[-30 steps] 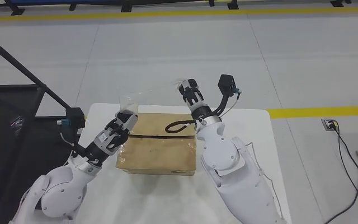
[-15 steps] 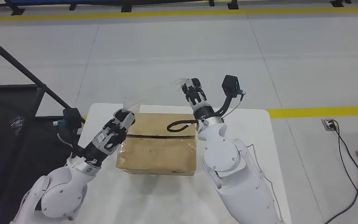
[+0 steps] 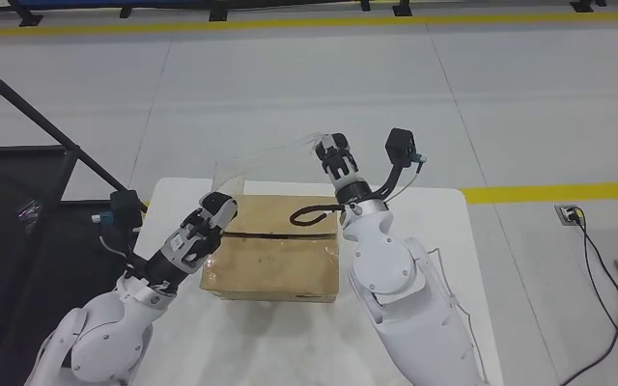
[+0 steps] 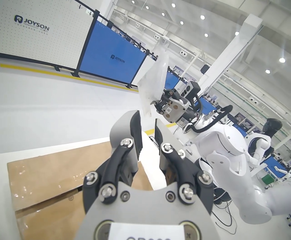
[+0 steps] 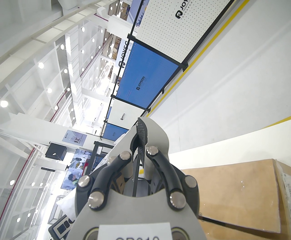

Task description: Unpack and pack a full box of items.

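Though one clear bag (image 4: 154, 88) is out, pinched in right gripper (image 3: 333, 147), left gripper (image 4: 146, 118) gapes empty; box (image 3: 275, 256) looks closed, most remains.

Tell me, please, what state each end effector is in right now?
Left end effector: open, gripping nothing.
Right end effector: shut on the clear plastic sheet.

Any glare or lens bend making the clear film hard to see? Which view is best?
Top view: even light, but the clear film nearly vanishes against the pale floor. Left wrist view: strong lens bend and bright ceiling lamps, yet the film stands out best, at the right gripper. Right wrist view: lamp glare, small glints on the box.
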You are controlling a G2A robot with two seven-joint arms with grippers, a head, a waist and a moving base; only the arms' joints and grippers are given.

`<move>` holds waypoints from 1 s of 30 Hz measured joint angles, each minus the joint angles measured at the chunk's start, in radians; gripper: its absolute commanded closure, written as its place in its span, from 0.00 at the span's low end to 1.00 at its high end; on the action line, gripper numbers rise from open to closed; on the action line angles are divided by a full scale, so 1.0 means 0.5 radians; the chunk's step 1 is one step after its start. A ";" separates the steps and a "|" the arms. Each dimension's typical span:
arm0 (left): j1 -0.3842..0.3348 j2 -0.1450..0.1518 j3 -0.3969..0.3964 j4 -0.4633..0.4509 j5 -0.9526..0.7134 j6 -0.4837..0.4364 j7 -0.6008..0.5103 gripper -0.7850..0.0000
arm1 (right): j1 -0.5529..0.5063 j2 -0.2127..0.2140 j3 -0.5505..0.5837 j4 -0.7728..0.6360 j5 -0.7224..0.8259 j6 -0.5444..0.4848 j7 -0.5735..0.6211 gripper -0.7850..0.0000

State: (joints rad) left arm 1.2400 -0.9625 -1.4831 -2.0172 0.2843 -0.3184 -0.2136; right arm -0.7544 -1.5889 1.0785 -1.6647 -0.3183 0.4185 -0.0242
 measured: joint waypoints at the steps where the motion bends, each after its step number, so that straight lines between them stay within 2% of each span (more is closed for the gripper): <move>1: -0.006 -0.002 0.002 -0.003 -0.006 0.015 -0.001 0.75 | 0.002 -0.001 0.001 0.003 -0.001 -0.002 0.007 1.00; 6: -0.058 -0.018 0.042 -0.007 0.000 0.147 0.019 0.74 | 0.010 -0.008 0.006 0.013 -0.014 -0.015 0.039 1.00; 11: -0.108 -0.031 0.078 0.006 0.028 0.176 0.015 0.74 | 0.004 -0.013 0.017 0.014 -0.029 -0.026 0.060 1.00; 12: -0.117 -0.033 0.083 0.010 0.036 0.174 0.013 0.76 | 0.002 -0.014 0.021 0.013 -0.030 -0.030 0.068 1.00; 13: -0.124 -0.035 0.086 0.013 0.041 0.171 0.012 0.85 | 0.000 -0.014 0.024 0.013 -0.031 -0.033 0.075 1.00; 14: -0.132 -0.037 0.089 0.017 0.049 0.169 0.012 1.00 | -0.002 -0.015 0.028 0.013 -0.031 -0.037 0.083 1.00; 25: -0.197 -0.059 0.093 0.072 0.272 0.278 0.116 1.00 | -0.042 -0.015 0.081 -0.005 -0.065 -0.074 0.145 1.00; 30: -0.196 -0.069 0.075 0.075 0.449 0.388 0.208 1.00 | -0.053 -0.015 0.114 -0.003 -0.075 -0.077 0.167 1.00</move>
State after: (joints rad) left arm 1.1419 -0.9968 -1.4454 -1.9796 0.5086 -0.1245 -0.1097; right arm -0.7810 -1.5962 1.1357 -1.6663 -0.3557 0.3801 0.0594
